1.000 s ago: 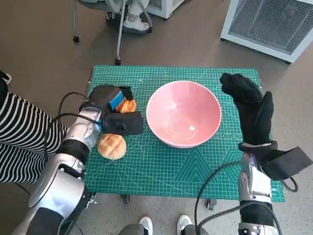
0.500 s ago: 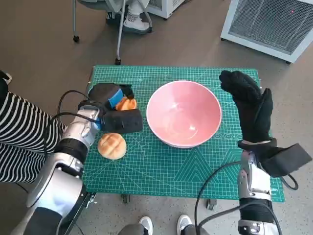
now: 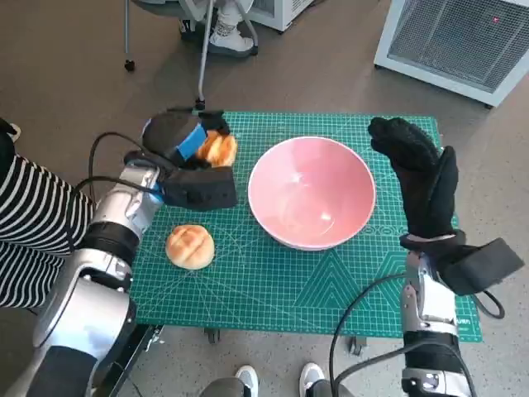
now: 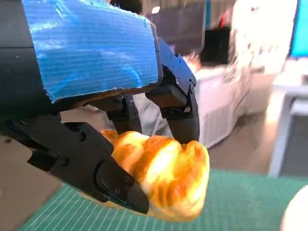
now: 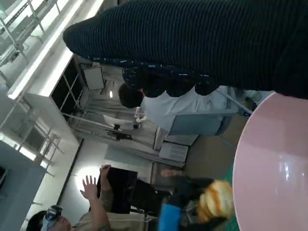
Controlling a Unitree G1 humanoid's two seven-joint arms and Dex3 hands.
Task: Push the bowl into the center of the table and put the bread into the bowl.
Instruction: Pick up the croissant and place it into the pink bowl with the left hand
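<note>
A pink bowl (image 3: 312, 192) stands near the middle of the green cutting mat (image 3: 281, 281). My left hand (image 3: 183, 149) grips a golden bread piece (image 3: 219, 149) and holds it above the mat, left of the bowl; the left wrist view shows the bread (image 4: 163, 178) pinched between the black fingers (image 4: 175, 103). A second round bread roll (image 3: 189, 246) lies on the mat near the front left. My right hand (image 3: 421, 178) stands upright with fingers straight just right of the bowl, holding nothing. The right wrist view shows the bowl's rim (image 5: 269, 159) and the held bread (image 5: 216, 199).
The mat covers the small table. A chair base (image 3: 198, 50) and a white grated unit (image 3: 463, 41) stand on the floor beyond it. A striped sleeve (image 3: 33, 223) is at the left. People (image 5: 101, 211) show in the right wrist view.
My left hand has lifted the bread off the mat and carried it up and slightly toward the far side. The right hand, the bowl and the round roll have stayed in place.
</note>
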